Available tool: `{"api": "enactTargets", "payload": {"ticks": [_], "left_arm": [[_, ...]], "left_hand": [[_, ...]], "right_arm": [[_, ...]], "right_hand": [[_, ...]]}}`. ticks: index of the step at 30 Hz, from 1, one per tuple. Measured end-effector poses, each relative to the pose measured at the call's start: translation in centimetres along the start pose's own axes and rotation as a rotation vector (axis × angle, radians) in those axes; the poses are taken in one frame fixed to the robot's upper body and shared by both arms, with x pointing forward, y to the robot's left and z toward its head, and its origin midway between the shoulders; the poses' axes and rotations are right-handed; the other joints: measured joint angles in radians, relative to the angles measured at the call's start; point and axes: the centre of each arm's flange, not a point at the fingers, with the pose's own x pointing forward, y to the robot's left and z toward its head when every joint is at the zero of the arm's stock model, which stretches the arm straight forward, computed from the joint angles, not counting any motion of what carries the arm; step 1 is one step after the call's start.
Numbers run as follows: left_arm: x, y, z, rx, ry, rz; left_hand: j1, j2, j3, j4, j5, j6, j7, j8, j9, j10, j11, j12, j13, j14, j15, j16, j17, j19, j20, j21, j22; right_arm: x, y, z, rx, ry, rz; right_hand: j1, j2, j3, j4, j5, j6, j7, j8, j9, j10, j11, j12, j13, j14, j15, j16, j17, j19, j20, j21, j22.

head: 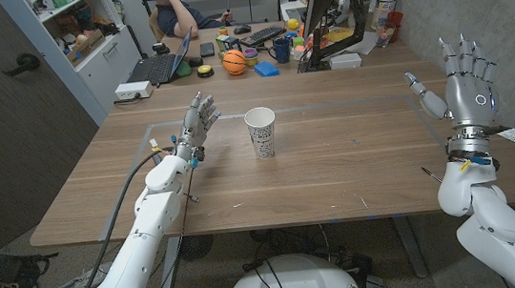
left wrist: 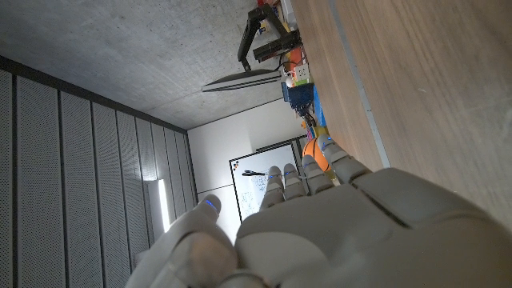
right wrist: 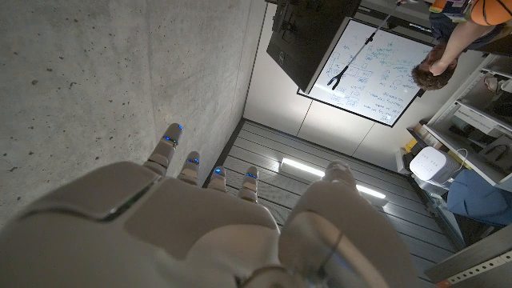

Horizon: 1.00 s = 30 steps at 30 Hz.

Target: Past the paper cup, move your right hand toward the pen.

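Right hand [head: 466,79] raised at 3 o'clock of paper cup [head: 261,131], fingers spread, empty; left hand [head: 196,126] at 9 o'clock, fingers apart, holding nothing

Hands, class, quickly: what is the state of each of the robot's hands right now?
Left hand: open, fingers apart, holding nothing, left of the paper cup.
Right hand: open, raised with fingers spread, holding nothing.

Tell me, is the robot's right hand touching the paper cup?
No, the right hand is raised with fingers spread at the table's right edge, far from the paper cup standing mid-table.
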Motion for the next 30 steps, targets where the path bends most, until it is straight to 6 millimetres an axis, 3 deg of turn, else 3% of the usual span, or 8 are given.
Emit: {"api": "enactTargets", "payload": {"ticks": [12, 22, 30], "left_arm": [[0.3, 0.1, -0.1, -0.002, 0.004, -0.006], [0.7, 0.2, -0.2, -0.002, 0.007, -0.011], [0.9, 0.3, -0.2, 0.0, 0.01, -0.011]], "left_hand": [[0.0, 0.0, 0.0, 0.0, 0.0, 0.0, 0.0, 0.0, 0.0, -0.004, -0.004, 0.0, 0.0, 0.0, 0.0, 0.0, 0.0, 0.0, 0.0, 0.0, 0.0], [0.0, 0.0, 0.0, 0.0, 0.004, 0.0, 0.0, 0.0, 0.0, -0.004, -0.004, 0.0, 0.0, 0.0, 0.0, 0.0, 0.0, 0.0, 0.0, -0.004, 0.0], [0.0, 0.0, -0.001, 0.002, 0.004, 0.0, 0.0, 0.0, 0.0, -0.004, -0.004, 0.0, 0.0, 0.0, 0.0, 0.0, 0.0, 0.0, 0.0, -0.004, 0.0]], "right_arm": [[-1.0, 0.2, -0.9, -0.059, 0.045, 0.092], [-1.6, 0.6, -1.9, -0.085, 0.076, 0.157], [-2.0, 1.2, -2.7, -0.105, 0.103, 0.204]], "right_hand": [[0.017, -0.007, -0.001, -0.016, 0.017, 0.028, 0.001, 0.006, 0.0, 0.015, 0.01, 0.0, 0.0, -0.005, 0.005, 0.0, 0.0, 0.0, 0.0, -0.003, 0.004], [0.033, -0.001, 0.0, -0.024, 0.036, 0.077, 0.003, 0.017, 0.0, 0.07, 0.001, 0.008, 0.0, -0.005, 0.005, 0.0, -0.002, 0.0, 0.0, -0.014, 0.005], [0.06, 0.005, -0.002, -0.034, 0.056, 0.139, 0.002, 0.021, -0.003, 0.124, 0.012, 0.008, -0.005, 0.024, -0.013, 0.005, -0.003, 0.0, 0.0, -0.024, 0.005]]}}
